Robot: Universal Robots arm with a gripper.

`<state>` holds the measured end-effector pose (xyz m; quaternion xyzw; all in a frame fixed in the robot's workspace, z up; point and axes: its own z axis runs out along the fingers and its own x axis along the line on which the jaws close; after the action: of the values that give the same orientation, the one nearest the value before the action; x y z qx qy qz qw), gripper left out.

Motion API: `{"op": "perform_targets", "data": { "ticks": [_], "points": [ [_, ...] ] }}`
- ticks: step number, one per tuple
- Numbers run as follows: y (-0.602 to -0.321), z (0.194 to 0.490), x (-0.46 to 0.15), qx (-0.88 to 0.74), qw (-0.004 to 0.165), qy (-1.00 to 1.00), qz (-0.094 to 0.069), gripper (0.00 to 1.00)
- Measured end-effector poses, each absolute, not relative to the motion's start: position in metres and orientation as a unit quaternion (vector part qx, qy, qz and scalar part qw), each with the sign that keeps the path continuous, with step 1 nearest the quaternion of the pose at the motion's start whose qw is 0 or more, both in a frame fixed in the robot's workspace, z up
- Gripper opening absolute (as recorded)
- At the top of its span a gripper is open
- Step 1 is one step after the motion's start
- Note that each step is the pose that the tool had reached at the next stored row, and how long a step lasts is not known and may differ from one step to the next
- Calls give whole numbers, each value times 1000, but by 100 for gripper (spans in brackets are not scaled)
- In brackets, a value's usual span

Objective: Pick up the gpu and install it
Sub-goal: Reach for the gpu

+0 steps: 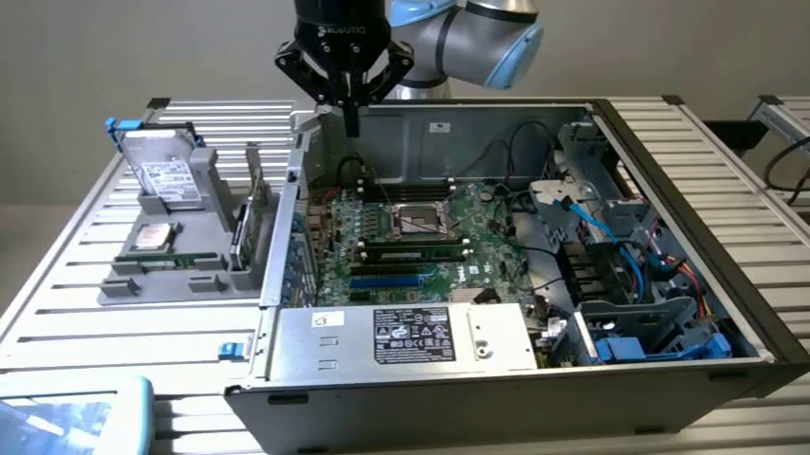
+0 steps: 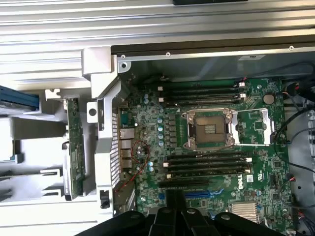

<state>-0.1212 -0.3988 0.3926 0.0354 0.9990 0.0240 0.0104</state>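
I'm looking at a slatted metal table point(image 1: 76, 313) before a plain grey wall, with the open computer case point(image 1: 506, 412) lying on it. My gripper point(image 1: 351, 121) hangs over the case's motherboard, fingers pressed together on nothing. The gpu point(image 1: 257, 216) stands on edge in the grey holder point(image 1: 152, 284) just outside the case; the wrist view adds the CPU socket point(image 2: 209, 129), the exterior view the hard drives point(image 1: 165, 175).

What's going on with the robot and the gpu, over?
Gripper shut, empty, over the motherboard. Gpu upright in the grey holder beside the case, untouched. Path between looks clear.
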Motion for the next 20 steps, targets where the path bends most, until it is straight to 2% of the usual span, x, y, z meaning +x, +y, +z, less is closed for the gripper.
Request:
{"op": "perform_targets", "data": {
  "ticks": [7, 20],
  "points": [
    [-399, 393, -125, 35, 11, 999, 24, 11],
    [-399, 392, -184, 35, 12, 999, 24, 11]
  ]
}}
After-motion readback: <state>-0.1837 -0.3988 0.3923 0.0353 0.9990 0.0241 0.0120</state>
